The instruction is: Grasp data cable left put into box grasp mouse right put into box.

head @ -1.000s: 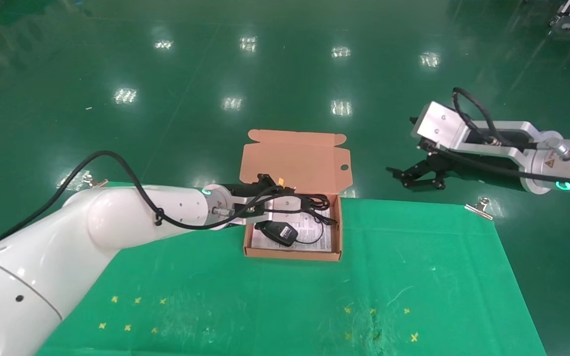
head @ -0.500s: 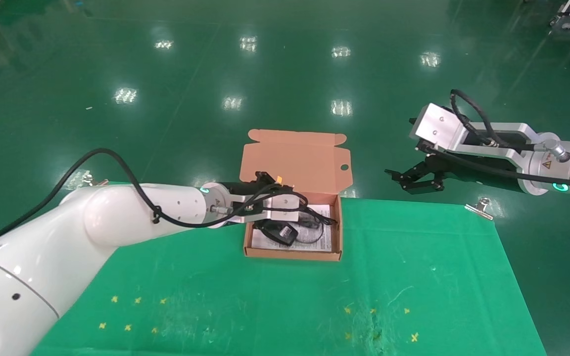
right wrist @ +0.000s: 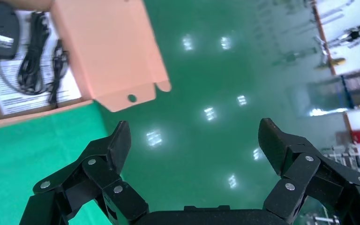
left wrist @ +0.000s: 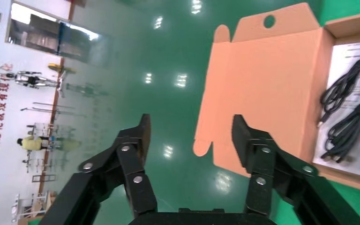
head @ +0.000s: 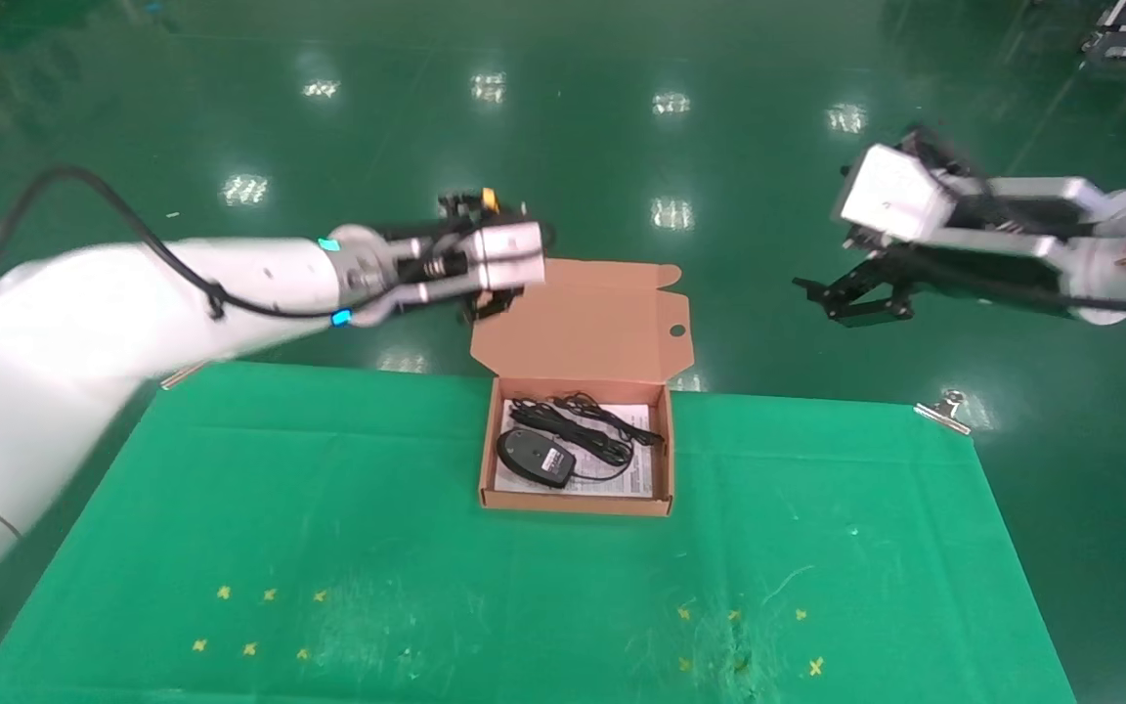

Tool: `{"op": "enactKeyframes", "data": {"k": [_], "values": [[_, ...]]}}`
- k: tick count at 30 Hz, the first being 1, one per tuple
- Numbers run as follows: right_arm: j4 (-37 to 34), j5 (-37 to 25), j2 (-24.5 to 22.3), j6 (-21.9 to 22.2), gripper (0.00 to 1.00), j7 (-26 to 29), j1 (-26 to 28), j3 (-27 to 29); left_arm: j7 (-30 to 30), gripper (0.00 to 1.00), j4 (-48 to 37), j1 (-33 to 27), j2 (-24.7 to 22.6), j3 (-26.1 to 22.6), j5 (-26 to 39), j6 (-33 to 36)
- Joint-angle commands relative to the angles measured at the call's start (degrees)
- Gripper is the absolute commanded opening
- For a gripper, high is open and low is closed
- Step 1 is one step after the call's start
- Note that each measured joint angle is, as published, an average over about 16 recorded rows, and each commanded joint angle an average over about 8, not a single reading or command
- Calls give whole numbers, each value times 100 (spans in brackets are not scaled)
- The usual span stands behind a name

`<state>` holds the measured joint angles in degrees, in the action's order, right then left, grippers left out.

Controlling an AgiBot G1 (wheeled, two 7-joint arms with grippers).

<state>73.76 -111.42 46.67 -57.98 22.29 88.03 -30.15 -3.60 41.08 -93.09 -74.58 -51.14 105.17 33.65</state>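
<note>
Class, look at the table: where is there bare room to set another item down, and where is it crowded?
The green cloth lies bare left and right of the box, and between the box and the near edge. The box is crowded: mouse and cable cover most of the printed sheet. Both grippers hang beyond the far edge.

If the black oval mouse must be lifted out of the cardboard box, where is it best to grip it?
Probably across the narrow flanks of the black oval mouse, coming straight down from above: it lies flat at the near-left of the shallow orange-brown cardboard box, whose walls block a side approach.
</note>
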Motion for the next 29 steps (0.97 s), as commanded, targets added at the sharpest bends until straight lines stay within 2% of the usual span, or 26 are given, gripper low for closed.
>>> {"op": "enactKeyframes", "data": {"k": [1, 6, 26, 29], "values": [[75, -141, -8, -25, 100, 12, 60, -33, 43, 100, -48, -106, 15, 43, -20, -70], [123, 137, -64, -184, 100, -49, -57, 15, 125, 100, 87, 10, 211, 236, -349, 161], [74, 2504, -446, -1082, 100, -432, -956, 501, 580, 100, 1186, 1102, 1512, 1374, -2427, 1912], [70, 2684, -475, -1150, 100, -461, -1024, 537, 614, 100, 1269, 1184, 1610, 1460, -2585, 2045]]}}
